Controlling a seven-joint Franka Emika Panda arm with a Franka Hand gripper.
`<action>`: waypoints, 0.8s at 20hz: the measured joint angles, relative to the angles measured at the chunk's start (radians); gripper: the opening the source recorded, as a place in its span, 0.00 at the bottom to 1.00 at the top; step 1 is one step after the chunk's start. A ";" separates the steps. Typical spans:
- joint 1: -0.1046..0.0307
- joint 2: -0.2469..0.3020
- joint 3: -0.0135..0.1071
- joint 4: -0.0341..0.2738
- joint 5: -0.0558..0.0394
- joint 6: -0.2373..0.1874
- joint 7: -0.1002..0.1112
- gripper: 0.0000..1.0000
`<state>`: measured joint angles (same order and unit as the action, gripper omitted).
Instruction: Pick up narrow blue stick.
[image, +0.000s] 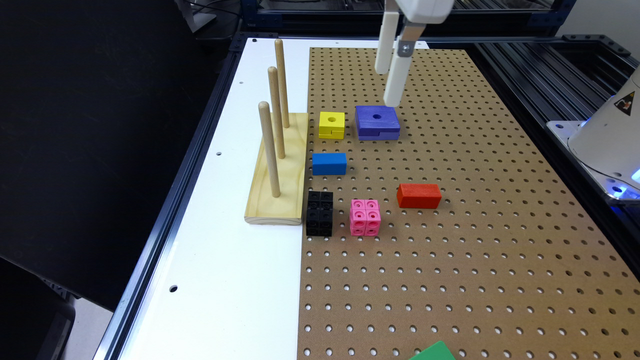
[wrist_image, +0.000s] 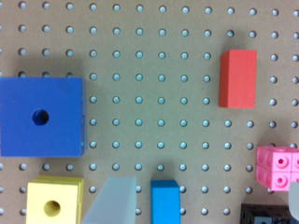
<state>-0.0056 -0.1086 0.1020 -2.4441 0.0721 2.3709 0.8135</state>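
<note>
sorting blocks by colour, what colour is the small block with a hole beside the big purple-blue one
Yellow. The small holed block beside the purple-blue block shows best in the exterior view.

The arm's end is a glossy white housing (image: 425, 10) with rounded edges, cut off by the top of the exterior view. From it hang two long, slim fingers (image: 398, 75) of off-white plastic, flat-sided and a little tapered toward blunt tips. Where the nearer finger meets the housing sits a small grey metal bracket (image: 405, 48) with one dark screw head in it. At the exterior view's right stands the arm's base (image: 607, 135), a smooth white cone bearing a small yellow warning triangle (image: 626, 101), with blue light glowing at its foot. In the wrist view a finger (wrist_image: 114, 200) looks pale grey and faintly translucent.
</note>
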 joint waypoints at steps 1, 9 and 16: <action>-0.001 0.011 0.000 0.009 -0.0005 0.000 0.000 1.00; -0.015 0.033 0.000 0.028 -0.0044 0.000 0.000 1.00; -0.023 0.036 0.000 0.038 -0.0087 0.000 0.000 1.00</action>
<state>-0.0289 -0.0729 0.1018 -2.4062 0.0634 2.3709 0.8130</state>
